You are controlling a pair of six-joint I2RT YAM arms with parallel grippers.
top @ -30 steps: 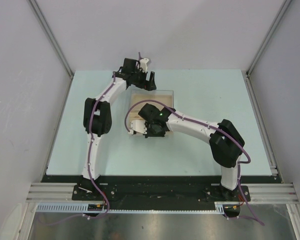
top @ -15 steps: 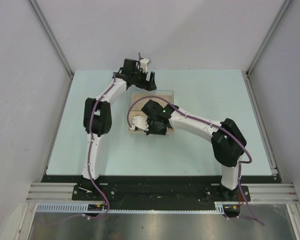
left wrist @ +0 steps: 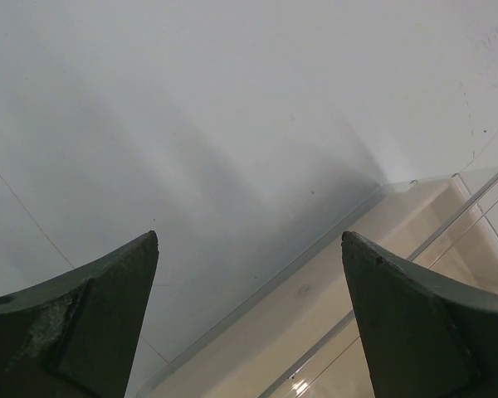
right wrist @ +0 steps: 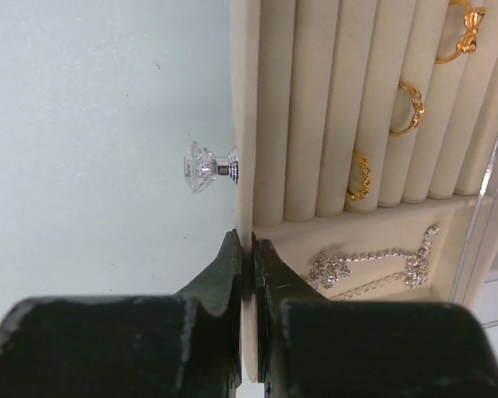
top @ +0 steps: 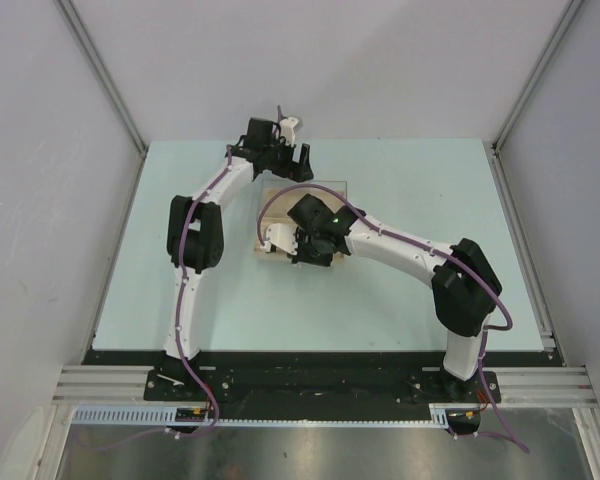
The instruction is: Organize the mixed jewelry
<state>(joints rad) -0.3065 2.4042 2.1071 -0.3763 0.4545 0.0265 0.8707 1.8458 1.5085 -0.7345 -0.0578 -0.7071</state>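
Note:
In the right wrist view the beige slotted tray (right wrist: 270, 99) holds the mixed jewelry: gold rings (right wrist: 410, 109) stand in its slots and a silvery chain (right wrist: 373, 267) lies in the near compartment. A crystal knob (right wrist: 201, 167) sticks out of the tray's front wall. My right gripper (right wrist: 245, 242) is shut on that front wall, below the knob. From above, the right gripper (top: 283, 243) sits at the middle of the near side of the beige box (top: 325, 188). My left gripper (top: 300, 160) hangs open at the box's far left corner, and its fingers (left wrist: 108, 290) hold nothing.
The box's clear wall (left wrist: 332, 253) runs diagonally under the left gripper, with pale table (left wrist: 191, 124) beyond. The same clear wall (right wrist: 481, 207) borders the tray on the right. The right forearm (top: 400, 250) crosses the table towards the box.
The right gripper, still shut on the tray's front wall, has shifted a little towards the far side with the tray. The left arm has stayed put.

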